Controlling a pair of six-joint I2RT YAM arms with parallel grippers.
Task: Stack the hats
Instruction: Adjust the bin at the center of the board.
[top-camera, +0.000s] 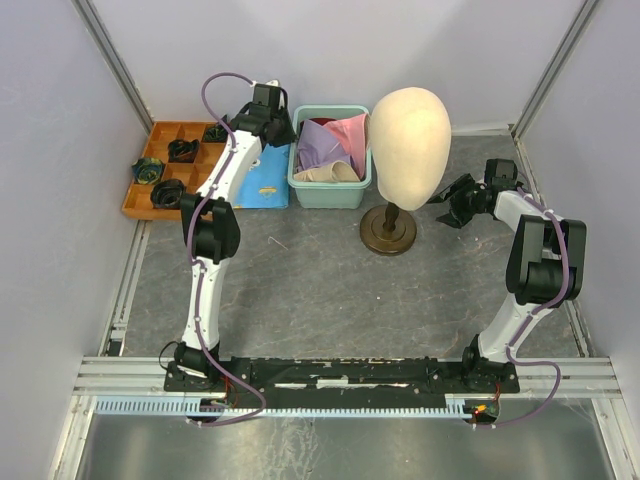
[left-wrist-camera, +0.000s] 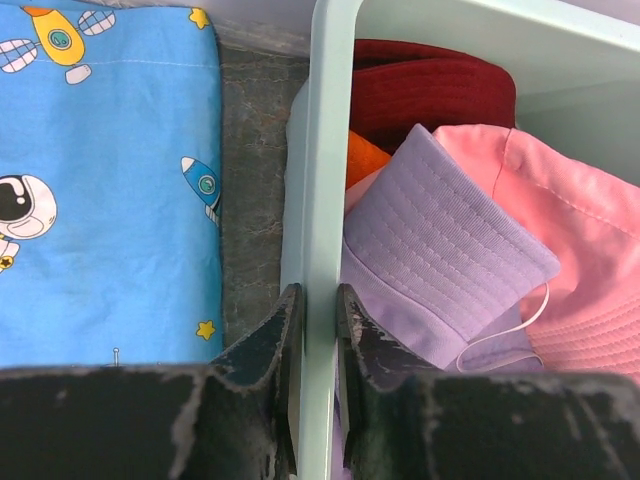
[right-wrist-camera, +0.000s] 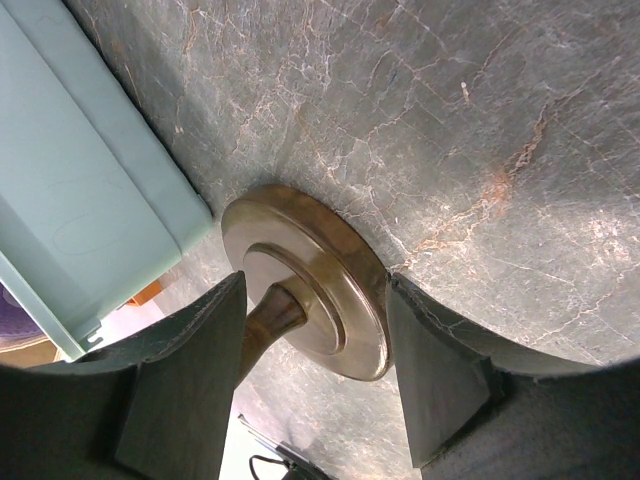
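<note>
The hats lie in a teal bin (top-camera: 300, 182) at the back. In the top view I see the lavender hat (top-camera: 320, 146), the pink hat (top-camera: 352, 131) and the cream-beige hat (top-camera: 330, 173). The left wrist view shows the lavender hat (left-wrist-camera: 440, 250), the pink hat (left-wrist-camera: 585, 250), the dark red hat (left-wrist-camera: 430, 90) and a bit of the orange hat (left-wrist-camera: 365, 160). My left gripper (top-camera: 283, 133) (left-wrist-camera: 318, 310) is shut on the bin's left wall (left-wrist-camera: 330, 150). My right gripper (top-camera: 447, 206) (right-wrist-camera: 315, 390) is open and empty, low beside the mannequin stand's base (right-wrist-camera: 310, 280).
A cream mannequin head (top-camera: 410, 145) on a dark round stand (top-camera: 388, 232) stands right of the bin. A blue patterned cloth (left-wrist-camera: 100, 180) (top-camera: 262, 185) lies left of it. An orange compartment tray (top-camera: 135, 200) with dark items sits at the far left.
</note>
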